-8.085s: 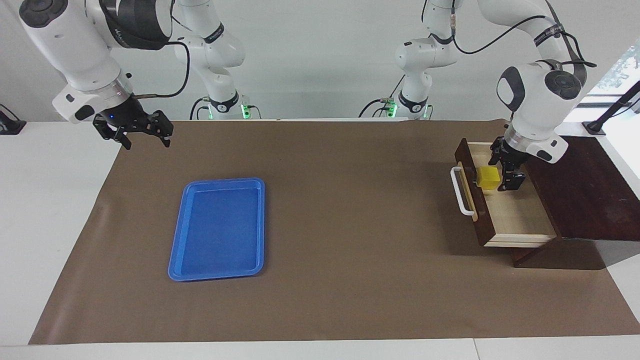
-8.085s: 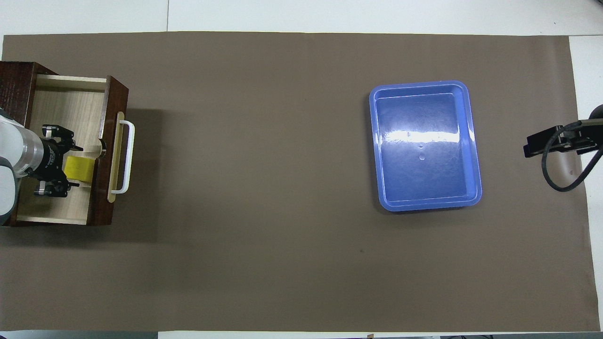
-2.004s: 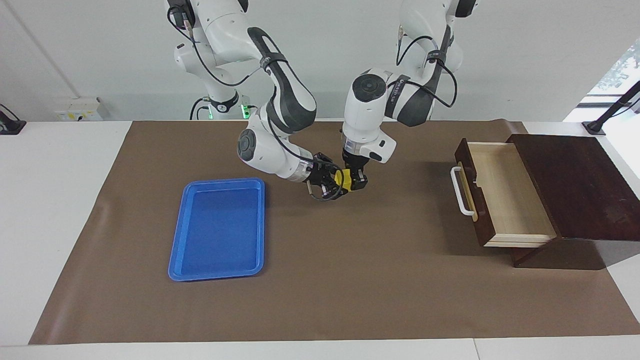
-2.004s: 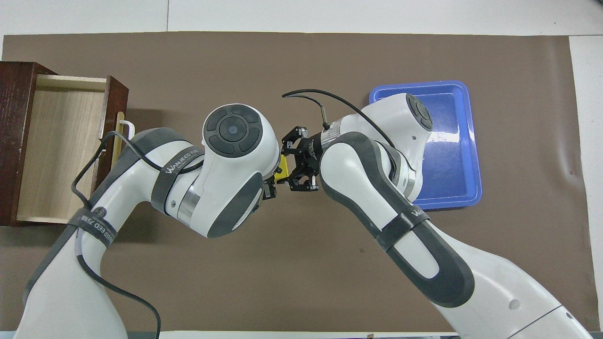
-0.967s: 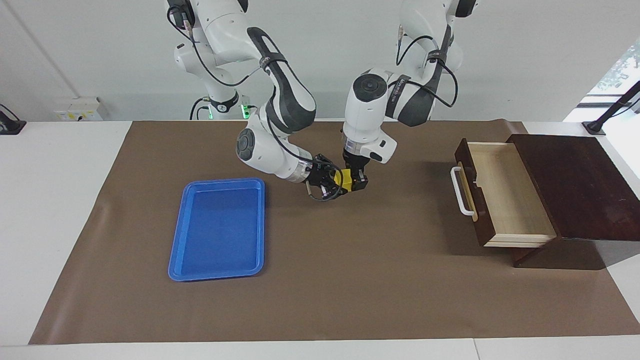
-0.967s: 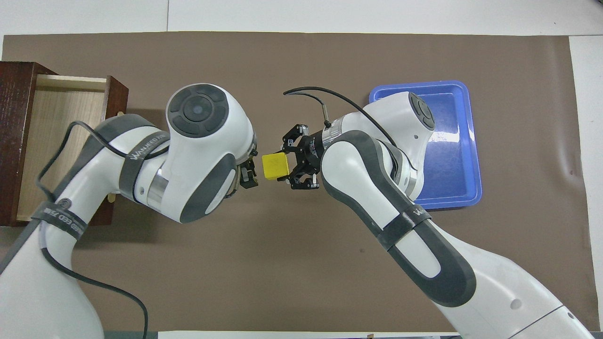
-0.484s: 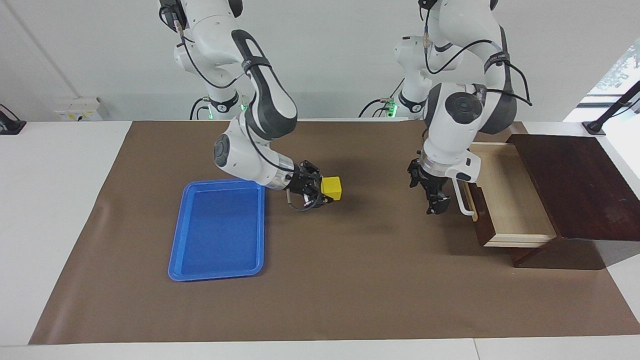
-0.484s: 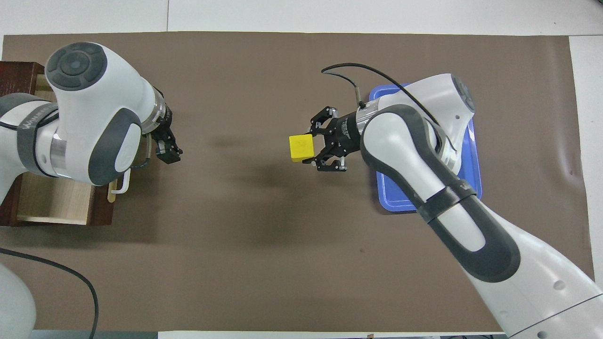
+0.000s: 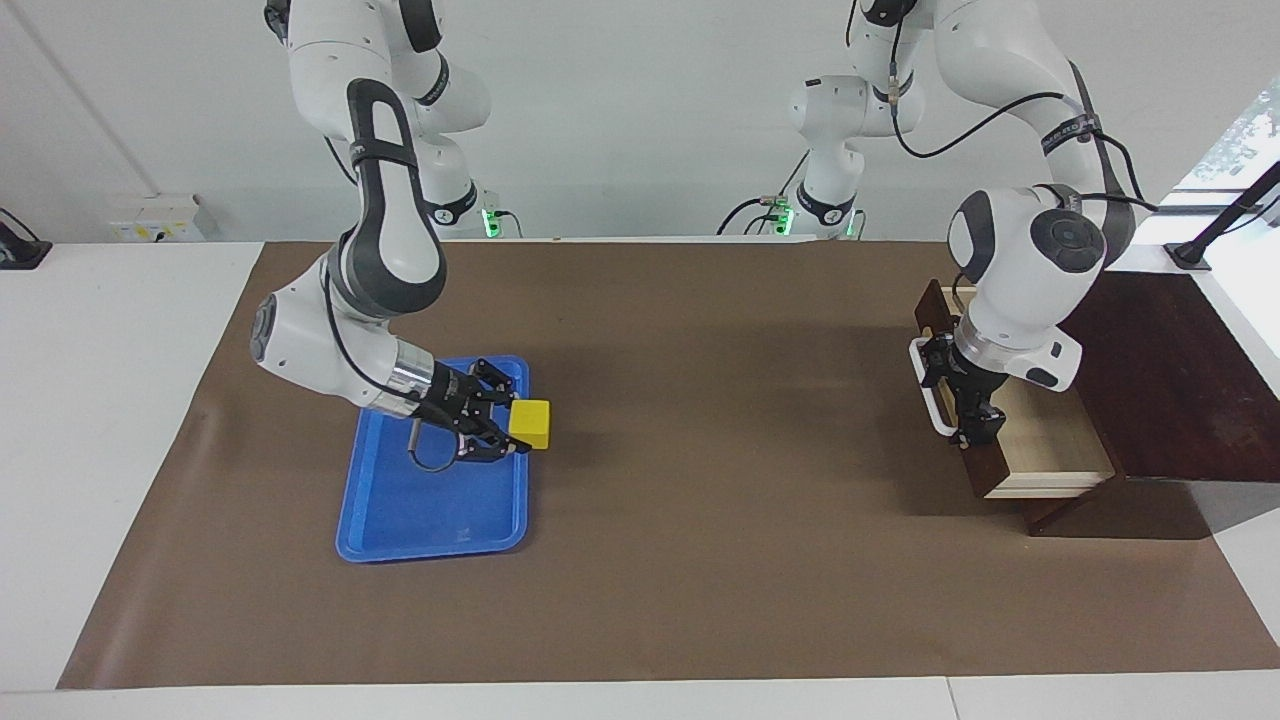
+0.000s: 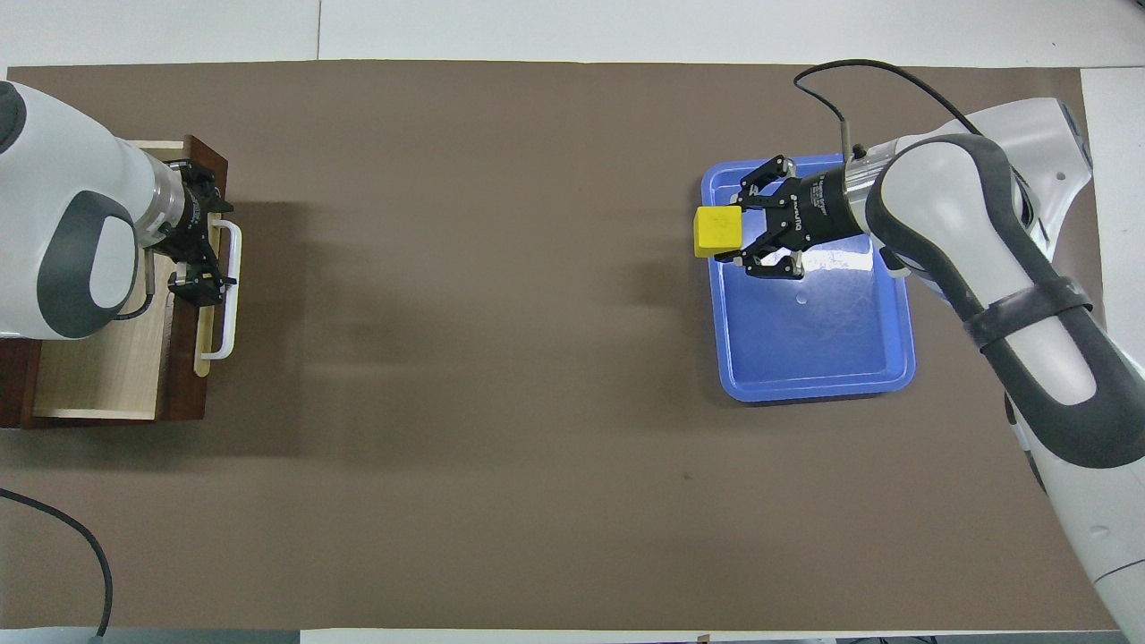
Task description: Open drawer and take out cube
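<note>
The brown mat [image 9: 700, 520] covers my surface. At my left arm's end the drawer [image 9: 1040, 440] stands partly open; my left pincer [image 9: 968, 405] hangs over its front by the white handle [image 10: 231, 286], fingers spread wide and empty. The blue tray [image 9: 430, 510] lies at my right arm's end. Over its edge my right pincer [image 9: 505, 425] grips the yellow cube [image 9: 530, 424], lifted clear of the tray.
</note>
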